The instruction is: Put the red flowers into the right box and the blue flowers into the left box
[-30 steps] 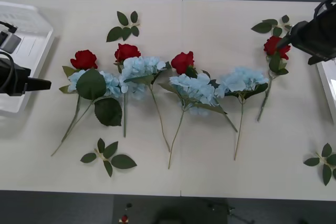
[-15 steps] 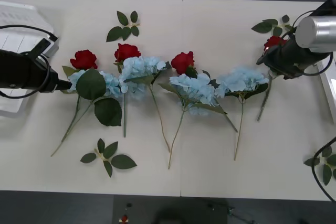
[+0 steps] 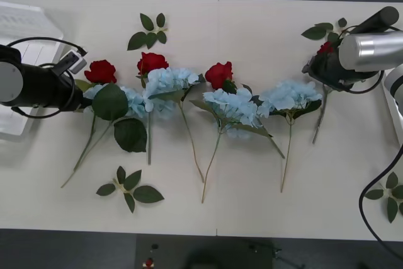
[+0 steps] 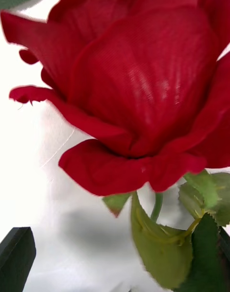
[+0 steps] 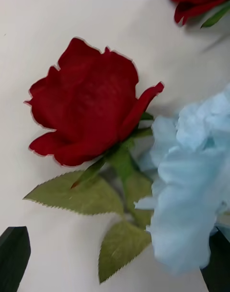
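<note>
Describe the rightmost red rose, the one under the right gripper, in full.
The rightmost red rose lies flat on the table, a deep-red fabric-looking bloom with layered petals, green sepals and serrated leaves beneath. Its thin stem runs toward the robot beside a blue flower. The right gripper is open, its fingers on either side of the stem.

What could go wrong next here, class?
The left gripper is open by the leftmost blue flower, whose bloom touches a red rose; it might snag both. The right gripper, open close under its rose, might pinch a leaf rather than the stem.
</note>
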Controlling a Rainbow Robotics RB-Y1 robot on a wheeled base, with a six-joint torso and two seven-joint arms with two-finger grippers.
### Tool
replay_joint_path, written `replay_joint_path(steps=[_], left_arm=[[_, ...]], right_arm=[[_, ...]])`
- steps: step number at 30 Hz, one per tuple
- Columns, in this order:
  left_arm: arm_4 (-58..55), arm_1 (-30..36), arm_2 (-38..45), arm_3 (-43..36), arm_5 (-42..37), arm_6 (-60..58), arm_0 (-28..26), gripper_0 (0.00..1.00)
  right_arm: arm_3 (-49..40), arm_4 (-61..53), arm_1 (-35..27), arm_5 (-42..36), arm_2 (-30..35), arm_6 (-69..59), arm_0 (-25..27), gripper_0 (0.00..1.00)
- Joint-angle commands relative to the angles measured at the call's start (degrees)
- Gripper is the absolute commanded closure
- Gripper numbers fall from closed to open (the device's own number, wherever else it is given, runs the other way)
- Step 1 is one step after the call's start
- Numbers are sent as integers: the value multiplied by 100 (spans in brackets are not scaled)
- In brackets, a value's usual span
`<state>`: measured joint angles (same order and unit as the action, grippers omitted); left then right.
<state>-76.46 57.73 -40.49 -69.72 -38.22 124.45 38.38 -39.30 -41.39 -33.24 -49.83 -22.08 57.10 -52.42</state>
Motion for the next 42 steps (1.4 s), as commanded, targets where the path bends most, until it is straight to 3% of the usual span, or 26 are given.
replay_joint_path(steps=[1, 5, 6, 7, 8, 9, 10, 11, 12, 15, 16, 17, 19, 20, 27, 35, 39, 42], left_arm=[[43, -210, 67, 178, 122, -325, 196, 0], [122, -535, 59, 591, 139, -325, 293, 0], [140, -605, 59, 662, 166, -316, 319, 0], [166, -684, 67, 750, 183, -316, 328, 0], [201, -755, 67, 881, 227, -316, 363, 0], [210, -799, 67, 925, 254, -316, 363, 0], [236, -851, 67, 1004, 289, -307, 381, 0], [254, -878, 59, 1048, 350, -316, 390, 0], [280, -913, 59, 1084, 394, -316, 390, 0], [342, -939, 67, 1092, 482, -316, 398, 26], [368, -948, 67, 1092, 517, -316, 398, 54], [377, -957, 67, 1092, 526, -325, 398, 63], [403, -957, 67, 1101, 561, -325, 390, 95], [430, -957, 67, 1101, 561, -325, 398, 99], [526, -957, 67, 1119, 596, -334, 390, 100], [447, -702, 278, 934, 1176, -325, 390, 100], [17, -403, 814, 169, 1150, -325, 381, 100], [-1425, -192, 1649, -542, 825, -316, 381, 100]], right_arm=[[203, 140, -157, 351, -429, 126, -190, 0], [396, 281, -148, 721, -895, 126, -181, 0], [432, 272, -148, 782, -983, 108, -190, 5], [467, 272, -148, 844, -1071, 117, -190, 20], [520, 263, -148, 905, -1185, 91, -190, 50], [537, 255, -139, 932, -1229, 91, -190, 62], [563, 246, -139, 975, -1308, 91, -190, 83], [572, 237, -139, 993, -1352, 91, -190, 96], [572, 228, -139, 993, -1361, 91, -190, 100], [572, 211, -139, 984, -1361, 91, -225, 100], [572, 202, -166, 958, -1361, 91, -278, 100], [572, 193, -183, 914, -1352, 117, -322, 100], [572, 167, -245, 729, -1308, 152, -462, 100], [563, 149, -289, 571, -1282, 187, -568, 100], [300, 52, -746, -510, -1282, 697, -1192, 100], [-368, -167, -1932, -1863, -1282, 2508, -1745, 100], [-395, 325, -2337, -1767, -1299, 3360, -1614, 100], [-359, 1142, -2504, -800, -1317, 3852, -1104, 100]])
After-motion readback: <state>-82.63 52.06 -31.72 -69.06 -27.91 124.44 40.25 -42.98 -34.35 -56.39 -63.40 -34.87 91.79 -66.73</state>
